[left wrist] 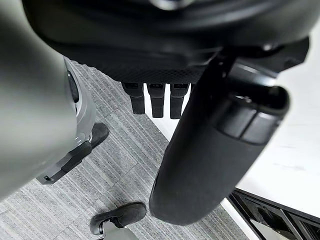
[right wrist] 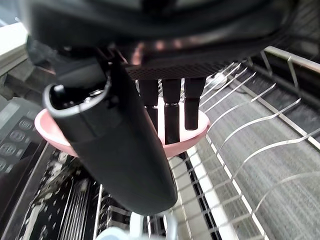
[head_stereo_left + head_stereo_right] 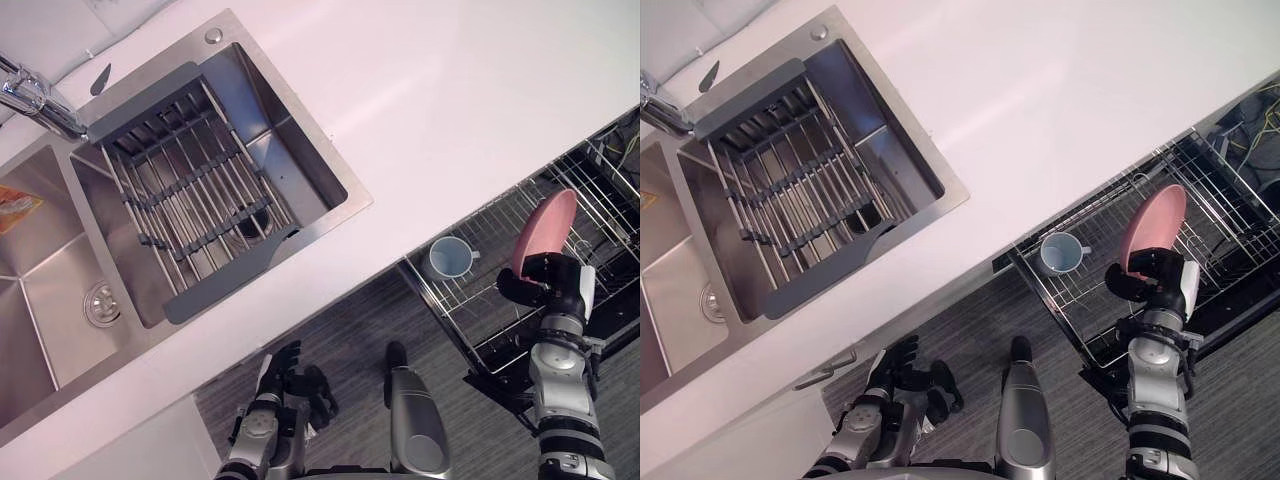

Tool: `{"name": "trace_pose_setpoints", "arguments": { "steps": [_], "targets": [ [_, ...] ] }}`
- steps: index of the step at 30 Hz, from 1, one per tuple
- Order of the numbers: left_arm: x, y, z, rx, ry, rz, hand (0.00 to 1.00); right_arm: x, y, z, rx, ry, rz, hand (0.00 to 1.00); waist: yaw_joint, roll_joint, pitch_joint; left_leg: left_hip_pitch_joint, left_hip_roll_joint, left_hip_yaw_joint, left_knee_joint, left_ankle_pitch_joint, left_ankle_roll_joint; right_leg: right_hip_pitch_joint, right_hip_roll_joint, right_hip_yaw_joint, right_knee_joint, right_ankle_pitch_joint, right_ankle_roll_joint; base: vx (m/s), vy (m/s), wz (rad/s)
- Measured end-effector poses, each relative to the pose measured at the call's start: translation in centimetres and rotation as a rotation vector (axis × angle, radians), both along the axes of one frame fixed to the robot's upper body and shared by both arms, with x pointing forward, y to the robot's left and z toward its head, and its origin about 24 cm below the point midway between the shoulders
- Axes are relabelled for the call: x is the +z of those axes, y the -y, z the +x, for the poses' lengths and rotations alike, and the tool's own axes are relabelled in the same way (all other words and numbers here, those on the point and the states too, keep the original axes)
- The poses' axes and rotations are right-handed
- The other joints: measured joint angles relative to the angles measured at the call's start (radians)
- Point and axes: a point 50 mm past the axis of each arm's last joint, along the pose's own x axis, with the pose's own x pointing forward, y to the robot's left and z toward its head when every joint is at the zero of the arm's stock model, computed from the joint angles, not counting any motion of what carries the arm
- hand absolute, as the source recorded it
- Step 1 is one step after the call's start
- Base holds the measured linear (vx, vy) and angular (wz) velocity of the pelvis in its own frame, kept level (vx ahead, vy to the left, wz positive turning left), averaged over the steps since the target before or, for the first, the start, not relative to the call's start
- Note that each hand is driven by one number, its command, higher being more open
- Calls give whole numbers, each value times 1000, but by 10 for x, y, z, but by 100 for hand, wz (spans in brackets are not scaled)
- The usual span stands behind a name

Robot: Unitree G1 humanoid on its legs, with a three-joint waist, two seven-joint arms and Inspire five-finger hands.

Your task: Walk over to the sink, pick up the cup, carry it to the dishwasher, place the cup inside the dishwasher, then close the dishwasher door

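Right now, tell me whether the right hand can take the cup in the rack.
Probably not: the right hand is curled round a pink plate. The cup sits uncovered nearby in the rack.

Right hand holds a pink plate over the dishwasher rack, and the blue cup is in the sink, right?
No. The left eye view shows the cup in the dishwasher rack, not the sink. The right hand does hold the pink plate there.

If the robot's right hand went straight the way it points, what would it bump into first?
The right hand grips a pink dish, which leads. That would probably meet the wire dishwasher rack first, though depth is unclear. The cup sits aside.
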Motion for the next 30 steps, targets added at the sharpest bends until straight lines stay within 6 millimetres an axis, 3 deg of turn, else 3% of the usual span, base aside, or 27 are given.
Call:
{"name": "trace_pose_setpoints", "arguments": {
  "steps": [3, 7, 13, 14, 24, 30],
  "targets": [
    [0, 1, 1, -2, 1, 0, 90, 3, -17, 1, 68, 4, -55, 30, 2, -3, 1, 1, -1, -3, -3, 5, 0, 5, -1, -3, -7, 6, 1, -9, -1, 2],
    [1, 4, 3, -21, 7, 0, 90, -10, -33, -3, 103, -32, -39, 30, 14, -3, 2, 3, -3, -15, -24, 26, 0, 19, 0, -17, -38, 29, -1, -38, -5, 8],
    [3, 4, 6, -23, 15, 3, 90, -31, -34, -8, 73, -102, 21, 30, 26, -15, 8, 3, -4, -33, -31, 39, 2, 33, -1, -32, -57, 47, -4, -59, -12, 8],
    [3, 4, 6, -23, 15, 3, 90, -35, -34, -10, 58, -116, 36, 90, 26, -15, 8, 2, -4, -33, -32, 39, 2, 33, -1, -32, -59, 51, -5, -61, -8, 0],
    [5, 2, 10, -14, 18, 13, 90, -47, -22, -22, -75, -152, 92, 90, 43, -19, 9, 0, 13, -26, -21, 40, 4, 33, 17, -26, -63, 62, -9, -21, -22, -3],
    [5, 2, 12, 14, 16, 11, 90, -31, -23, -23, -93, -75, 71, 90, 49, -21, 9, -1, 16, -26, -19, 40, 4, 33, 20, -27, -64, 62, -9, 3, -6, 0]
  ]
}}
